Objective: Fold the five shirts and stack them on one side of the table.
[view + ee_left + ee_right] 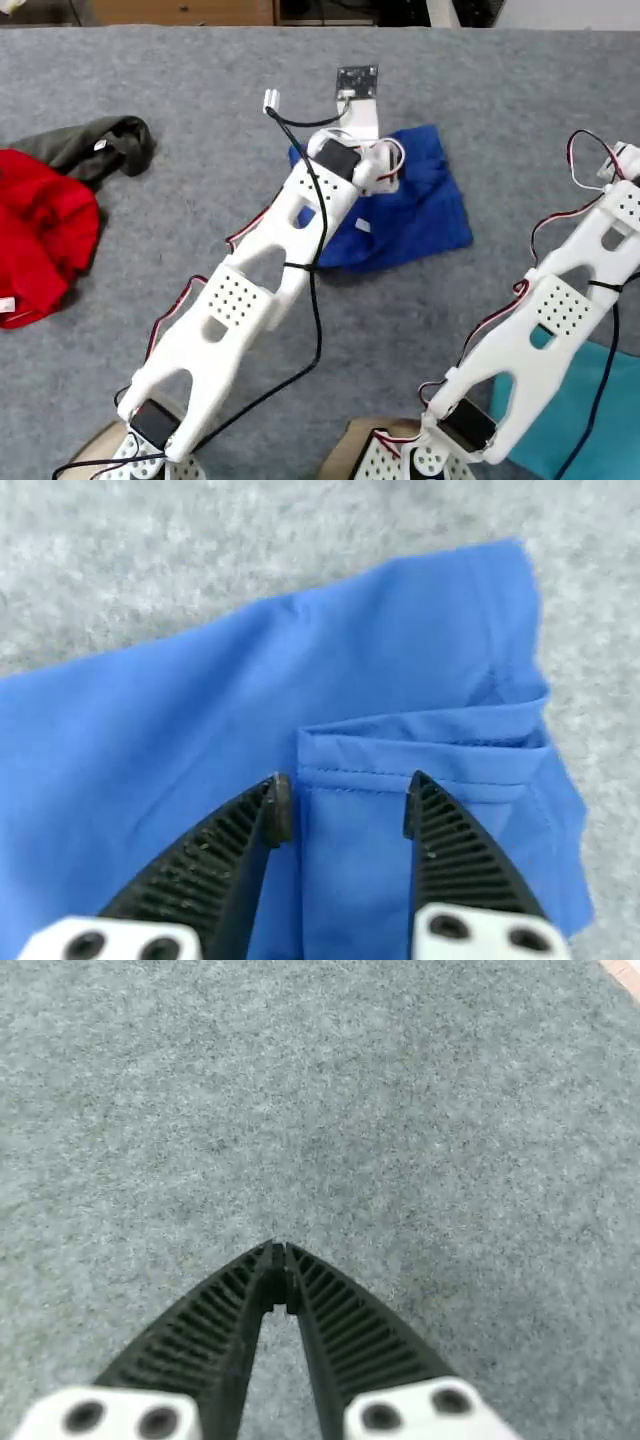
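Note:
A blue shirt [415, 215] lies partly folded near the middle of the grey table. My left gripper [345, 805] hovers open just above it, its black fingers either side of a folded hem strip of the blue shirt [420, 660]. The left arm [290, 240] stretches from the near edge to that shirt. My right gripper [278, 1278] is shut, empty, over bare grey felt [320, 1090]; its arm [570, 300] stands at the right. A red shirt [40, 235] and a dark olive shirt [95, 145] lie crumpled at the left. A teal shirt [580, 410] lies at the near right, under the right arm.
Grey felt covers the whole table [180, 90]. A wooden floor strip and furniture run along the far edge [180, 12]. Open felt lies between the blue shirt and the left pile, and at the far right.

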`<state>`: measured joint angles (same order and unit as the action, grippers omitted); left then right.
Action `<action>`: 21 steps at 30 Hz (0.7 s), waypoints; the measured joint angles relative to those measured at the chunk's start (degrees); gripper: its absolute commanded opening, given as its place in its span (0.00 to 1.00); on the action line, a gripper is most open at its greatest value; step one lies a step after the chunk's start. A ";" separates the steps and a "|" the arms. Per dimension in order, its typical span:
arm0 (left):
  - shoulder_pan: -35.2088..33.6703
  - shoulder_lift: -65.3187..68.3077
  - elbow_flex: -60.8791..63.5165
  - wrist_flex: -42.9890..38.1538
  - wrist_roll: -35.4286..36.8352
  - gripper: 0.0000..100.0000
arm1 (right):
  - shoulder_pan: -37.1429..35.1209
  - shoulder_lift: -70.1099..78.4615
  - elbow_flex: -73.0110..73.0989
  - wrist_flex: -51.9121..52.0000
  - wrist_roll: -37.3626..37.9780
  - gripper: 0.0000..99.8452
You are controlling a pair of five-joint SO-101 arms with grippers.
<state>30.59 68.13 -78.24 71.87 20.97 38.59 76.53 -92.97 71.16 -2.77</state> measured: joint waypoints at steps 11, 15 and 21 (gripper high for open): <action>2.73 1.49 1.76 -0.18 5.27 0.12 | 0.00 0.00 0.00 0.00 0.00 0.00; 3.96 2.81 1.76 -1.67 5.27 0.07 | 0.00 0.00 0.00 0.00 0.00 0.00; 4.04 2.99 0.70 -2.46 5.27 0.04 | 0.00 0.00 0.00 0.00 0.00 0.00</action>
<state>34.64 71.12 -77.54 69.41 26.24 38.59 76.53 -92.97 71.16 -2.77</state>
